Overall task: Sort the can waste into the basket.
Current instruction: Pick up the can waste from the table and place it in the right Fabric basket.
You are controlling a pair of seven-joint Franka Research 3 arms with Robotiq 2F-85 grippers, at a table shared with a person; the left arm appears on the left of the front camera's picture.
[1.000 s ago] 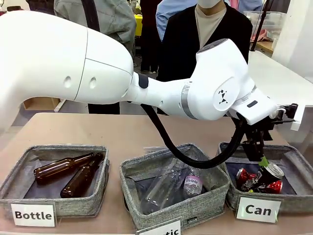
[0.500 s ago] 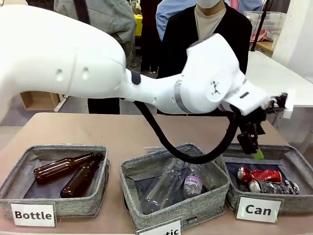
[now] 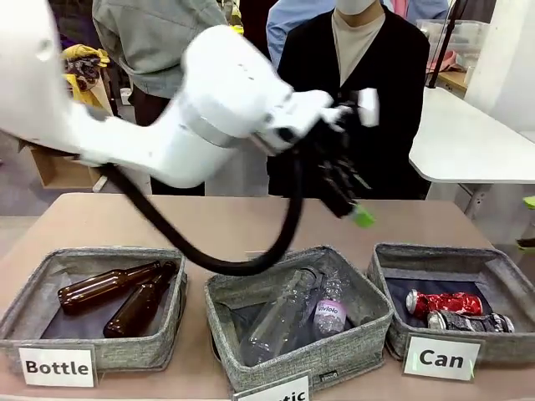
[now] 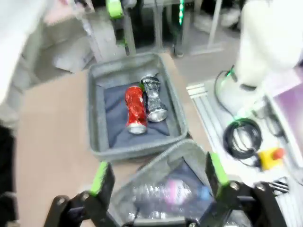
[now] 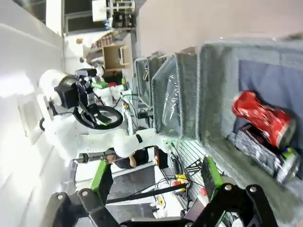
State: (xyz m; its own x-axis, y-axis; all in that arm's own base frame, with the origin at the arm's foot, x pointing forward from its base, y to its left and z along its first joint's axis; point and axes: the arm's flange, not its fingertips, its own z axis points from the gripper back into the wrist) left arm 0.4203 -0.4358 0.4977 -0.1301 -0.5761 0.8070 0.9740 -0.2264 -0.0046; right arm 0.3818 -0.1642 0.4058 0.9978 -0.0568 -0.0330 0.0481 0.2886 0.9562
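Left of the "Can" basket [image 3: 393,267], above the middle bin [image 3: 251,288]: left gripper [image 3: 347,196] lifted away, jaws wide open, empty. Inside basket: red can [image 3: 443,302] and black can [image 3: 468,321], now lying flat, side by side. Right gripper [image 5: 156,182] jaws open too. Sorting apparently finished.

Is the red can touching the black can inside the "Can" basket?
Touching. In the left wrist view the red can and the black can lie side by side in the basket with no gap along their sides.
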